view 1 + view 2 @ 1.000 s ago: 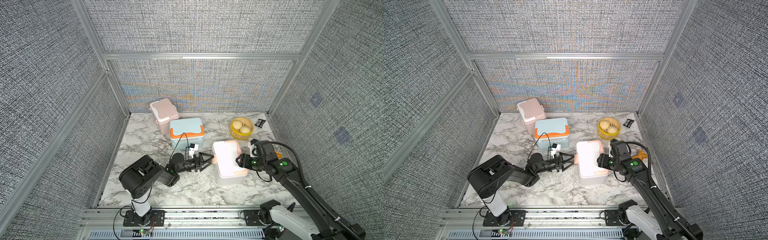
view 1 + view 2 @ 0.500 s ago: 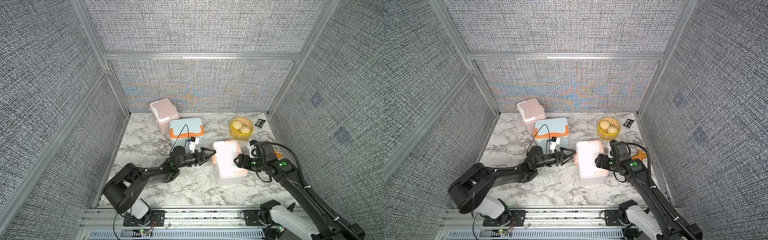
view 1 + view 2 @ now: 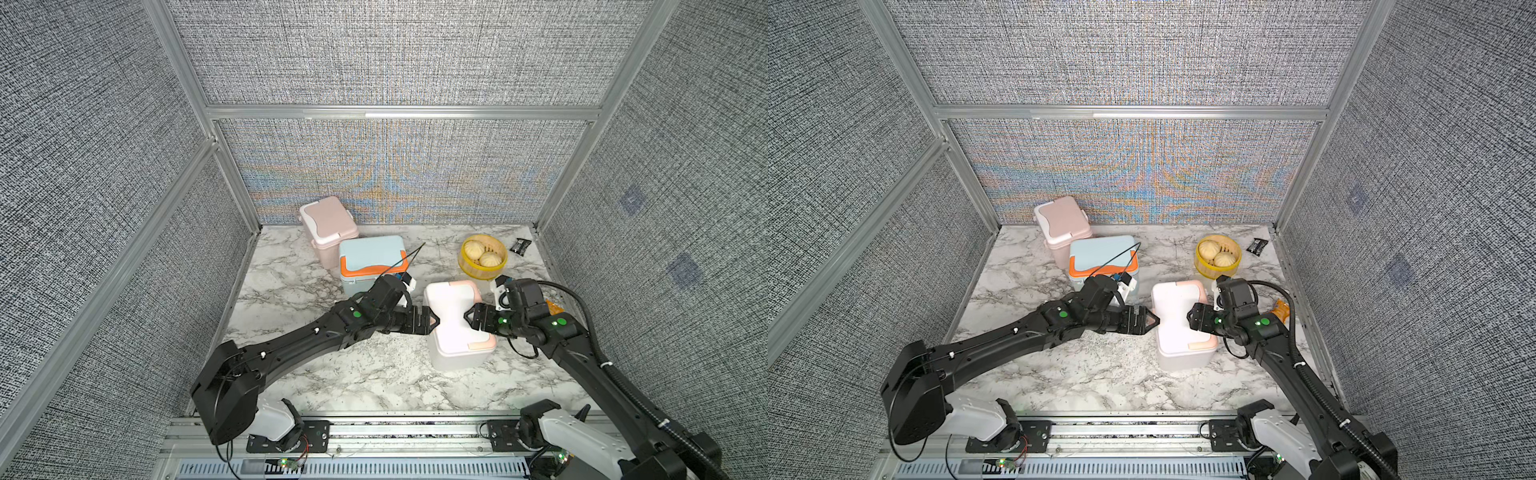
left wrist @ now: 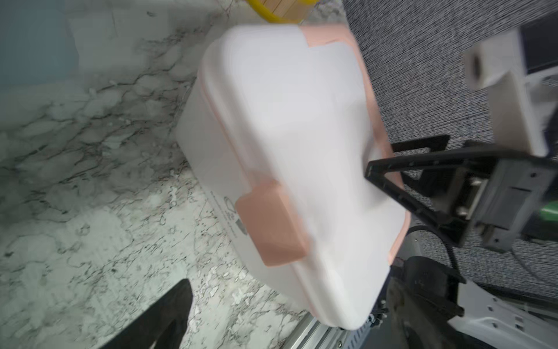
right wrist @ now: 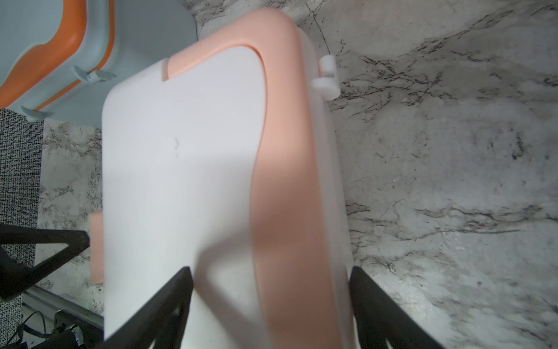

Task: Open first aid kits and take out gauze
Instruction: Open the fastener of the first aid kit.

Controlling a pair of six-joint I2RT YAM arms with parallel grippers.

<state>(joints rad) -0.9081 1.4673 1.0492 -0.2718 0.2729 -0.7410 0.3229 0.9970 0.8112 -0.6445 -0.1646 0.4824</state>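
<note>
Near-right on the counter [image 3: 365, 374], the white kit [image 3: 453, 336] sat shut, left claw [image 3: 434, 323] wide open and empty just left of it, right claw [image 3: 469, 320] spread over its right edge, gripping nothing, so popping the peach latch [image 3: 481, 345] looked like the next job.

1. Both top views: high above the front rail [image 3: 415, 426], facing 12 o'clock, sharing the whole marble table [image 3: 374, 382].
2. Left wrist: close, facing 3 o'clock at the white kit [image 4: 287, 121].
3. Right wrist: close, facing 9 o'clock, same kit.
</note>
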